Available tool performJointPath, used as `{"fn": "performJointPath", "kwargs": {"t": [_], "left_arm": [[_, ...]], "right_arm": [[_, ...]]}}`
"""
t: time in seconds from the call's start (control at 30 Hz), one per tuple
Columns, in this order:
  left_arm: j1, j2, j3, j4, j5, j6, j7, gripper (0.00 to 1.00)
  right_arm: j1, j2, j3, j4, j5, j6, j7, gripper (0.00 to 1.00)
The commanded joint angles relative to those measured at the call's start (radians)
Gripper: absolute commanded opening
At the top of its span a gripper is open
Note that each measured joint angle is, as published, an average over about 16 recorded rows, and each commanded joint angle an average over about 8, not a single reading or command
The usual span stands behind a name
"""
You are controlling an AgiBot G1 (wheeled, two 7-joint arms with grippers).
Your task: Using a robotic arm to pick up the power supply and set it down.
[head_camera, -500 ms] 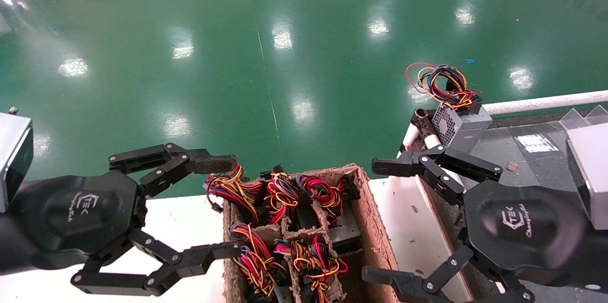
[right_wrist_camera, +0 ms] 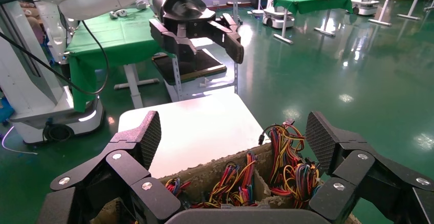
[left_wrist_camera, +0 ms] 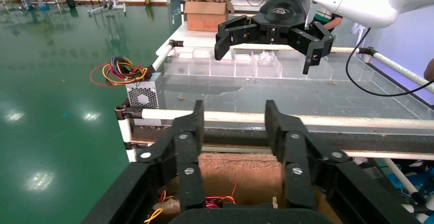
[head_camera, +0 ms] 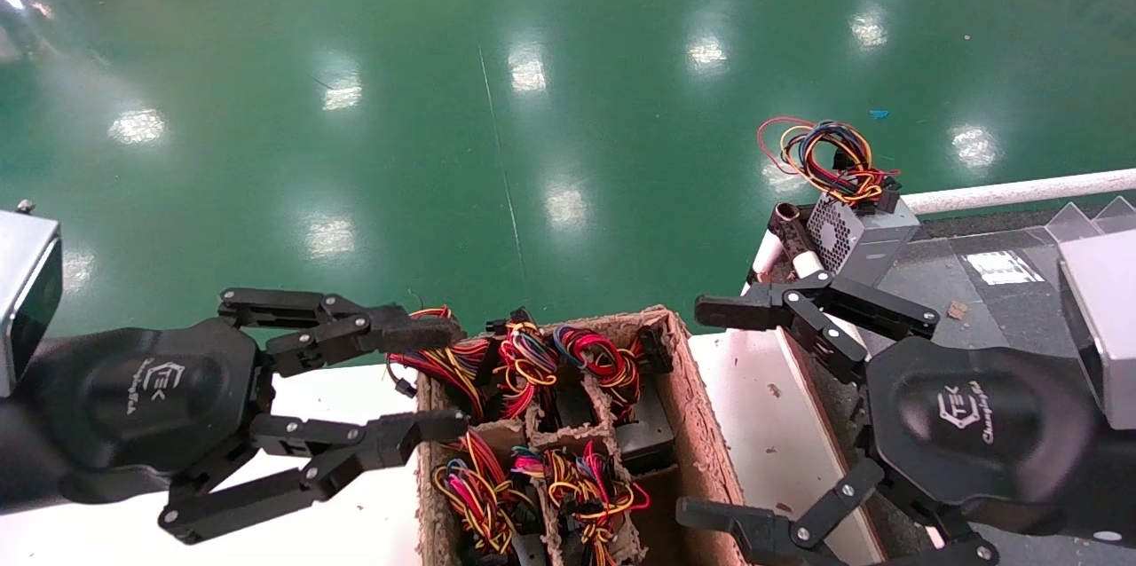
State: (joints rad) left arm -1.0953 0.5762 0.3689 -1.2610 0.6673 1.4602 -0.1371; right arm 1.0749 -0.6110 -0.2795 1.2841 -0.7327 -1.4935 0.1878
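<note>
A brown cardboard box [head_camera: 701, 424] with pulp dividers holds several power supplies, mostly seen as upright red, yellow and blue wire bundles. My left gripper [head_camera: 435, 380] reaches over the box's left rim, open. Its fingertips are above the bundles, with nothing between them. In the left wrist view the left gripper [left_wrist_camera: 233, 114] has only the box wall [left_wrist_camera: 245, 175] and a few red wires beyond it. My right gripper [head_camera: 710, 411] hangs wide open at the box's right side, empty. The right wrist view looks past the right gripper [right_wrist_camera: 234, 132] onto the bundles [right_wrist_camera: 294, 157].
A grey box with a perforated grille [head_camera: 856, 238] and a loose wire loop sits on the dark table at the right, behind a white pipe rail [head_camera: 1012, 191]. The cardboard box stands on a white table [head_camera: 373, 530]. Green floor lies beyond.
The left gripper's fingers have drawn closer together on empty air above the wire bundles and reached slightly farther over the box rim. The right gripper has not moved.
</note>
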Motion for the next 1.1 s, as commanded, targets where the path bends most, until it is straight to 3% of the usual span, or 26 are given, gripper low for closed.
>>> {"fn": "performJointPath", "kwargs": {"t": [0.03,0.6,0.63,0.87,0.9,1.1], "left_arm": [[0.000,0.000,0.000,0.000,0.000,0.000,0.000,0.00],[0.000,0.000,0.000,0.000,0.000,0.000,0.000,0.00],[0.000,0.000,0.000,0.000,0.000,0.000,0.000,0.03],[0.000,0.000,0.000,0.000,0.000,0.000,0.000,0.91],[0.000,0.000,0.000,0.000,0.000,0.000,0.000,1.00],[0.000,0.000,0.000,0.000,0.000,0.000,0.000,1.00]], "right_arm": [[0.000,0.000,0.000,0.000,0.000,0.000,0.000,1.00],[0.000,0.000,0.000,0.000,0.000,0.000,0.000,1.00],[0.000,0.000,0.000,-0.001,0.000,0.000,0.000,1.00],[-0.007,-0.004,-0.008,-0.022,-0.016,0.010,0.000,1.00],[-0.007,-0.005,-0.011,-0.027,-0.023,0.013,-0.001,1.00],[0.018,-0.027,-0.052,-0.049,-0.131,0.060,0.000,1.00]]}}
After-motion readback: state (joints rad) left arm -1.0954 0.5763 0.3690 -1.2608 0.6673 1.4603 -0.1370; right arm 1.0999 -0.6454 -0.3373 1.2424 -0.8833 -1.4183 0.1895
